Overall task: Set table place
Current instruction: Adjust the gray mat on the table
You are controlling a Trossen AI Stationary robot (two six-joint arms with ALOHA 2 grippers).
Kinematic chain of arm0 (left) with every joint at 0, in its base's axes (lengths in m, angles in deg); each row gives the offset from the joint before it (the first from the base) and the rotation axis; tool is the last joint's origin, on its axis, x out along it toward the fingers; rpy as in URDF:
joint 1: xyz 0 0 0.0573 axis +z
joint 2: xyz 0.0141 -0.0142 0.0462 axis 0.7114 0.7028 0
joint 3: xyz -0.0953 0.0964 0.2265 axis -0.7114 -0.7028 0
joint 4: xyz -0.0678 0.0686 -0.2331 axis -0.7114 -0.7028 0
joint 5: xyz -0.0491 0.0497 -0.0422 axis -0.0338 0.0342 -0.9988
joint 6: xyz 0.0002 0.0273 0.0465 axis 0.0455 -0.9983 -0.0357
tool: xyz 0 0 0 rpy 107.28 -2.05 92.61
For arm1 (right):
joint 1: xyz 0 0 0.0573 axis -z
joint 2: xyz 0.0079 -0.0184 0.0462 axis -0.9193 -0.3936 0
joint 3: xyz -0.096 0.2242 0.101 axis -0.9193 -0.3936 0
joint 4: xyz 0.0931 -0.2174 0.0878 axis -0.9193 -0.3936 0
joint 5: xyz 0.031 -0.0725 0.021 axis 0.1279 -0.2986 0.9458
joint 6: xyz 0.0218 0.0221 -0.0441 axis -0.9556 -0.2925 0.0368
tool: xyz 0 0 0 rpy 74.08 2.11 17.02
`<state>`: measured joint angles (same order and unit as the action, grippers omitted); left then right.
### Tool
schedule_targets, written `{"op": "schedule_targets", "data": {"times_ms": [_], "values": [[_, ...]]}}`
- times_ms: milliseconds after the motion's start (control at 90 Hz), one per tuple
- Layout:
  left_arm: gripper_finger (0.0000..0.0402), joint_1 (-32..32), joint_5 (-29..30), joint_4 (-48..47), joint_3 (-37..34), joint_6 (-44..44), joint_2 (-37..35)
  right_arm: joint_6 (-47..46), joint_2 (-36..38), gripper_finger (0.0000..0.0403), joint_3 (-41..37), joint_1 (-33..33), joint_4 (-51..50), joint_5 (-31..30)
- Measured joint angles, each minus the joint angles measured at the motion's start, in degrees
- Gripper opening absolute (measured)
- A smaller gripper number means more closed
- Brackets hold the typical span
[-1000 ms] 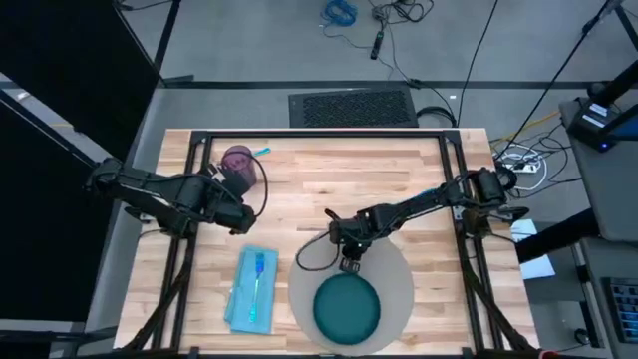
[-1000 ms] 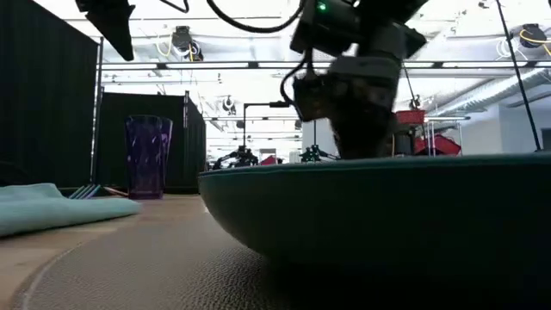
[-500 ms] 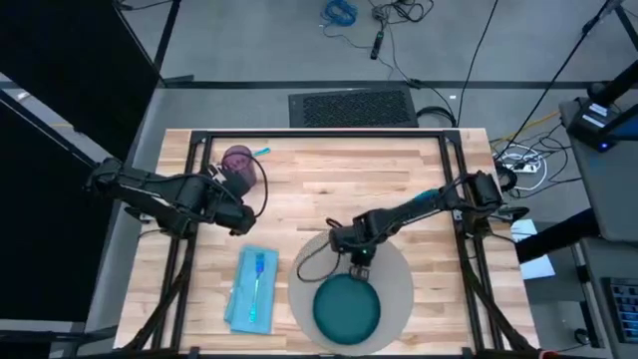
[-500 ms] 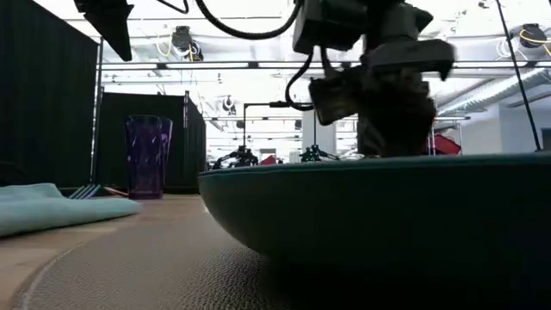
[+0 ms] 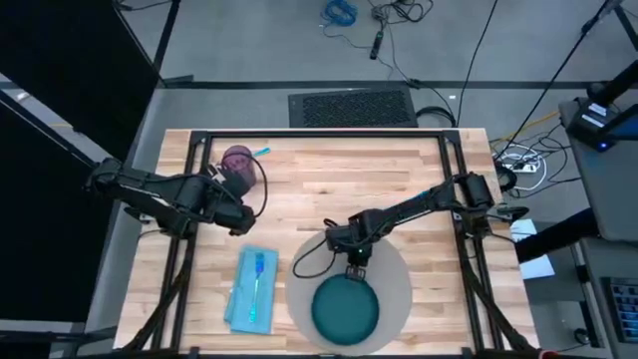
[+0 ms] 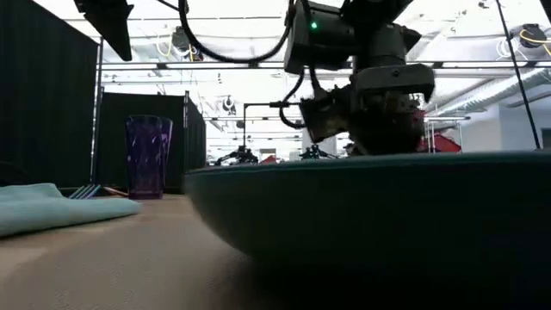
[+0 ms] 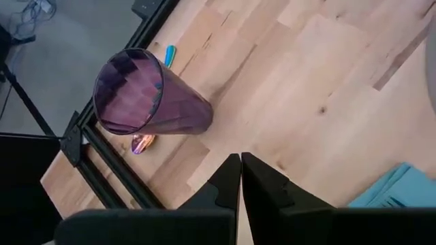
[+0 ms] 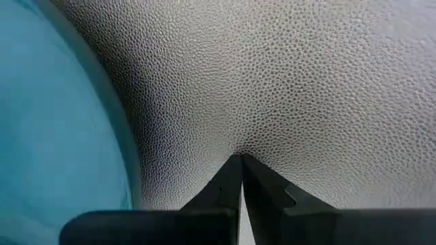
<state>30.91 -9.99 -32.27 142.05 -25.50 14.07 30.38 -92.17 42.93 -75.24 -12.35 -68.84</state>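
Note:
The round grey placemat (image 5: 394, 271) lies on the wooden table (image 5: 349, 184) near its front edge. A dark teal plate (image 5: 345, 311) sits on the mat's near half and fills the low view (image 6: 370, 215). My right gripper (image 5: 351, 267) is shut, its tips down on the mat just beyond the plate's far rim (image 8: 102, 122). My left gripper (image 5: 242, 224) is shut and hovers at the table's left, near a purple cup (image 7: 146, 95). My right gripper presses its shut fingertips (image 8: 231, 170) down on the placemat's pebbled top (image 8: 286, 102), on its far part next to the plate's far rim. The fingers come from above, slanting from the table's right. The mat lies flat on the table.
A purple cup (image 5: 239, 165) stands at the far left with a blue-handled utensil (image 5: 261, 152) behind it. A light blue napkin (image 5: 251, 289) bearing cutlery lies left of the mat. The table's middle and far right show bare wood.
My right gripper has come down onto the mat's far part and moved a little toward the table's left and near edge. The placemat, with the plate on it, has slid slightly the same way, flat on the table.

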Motion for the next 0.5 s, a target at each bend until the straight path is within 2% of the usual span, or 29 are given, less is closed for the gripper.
{"op": "schedule_targets", "data": {"times_ms": [500], "values": [[0.0,-0.13,-0.34,0.02,0.0,0.16,0.0,3.55,-0.37,0.0,2.52,4.78,3.65,-2.9]]}}
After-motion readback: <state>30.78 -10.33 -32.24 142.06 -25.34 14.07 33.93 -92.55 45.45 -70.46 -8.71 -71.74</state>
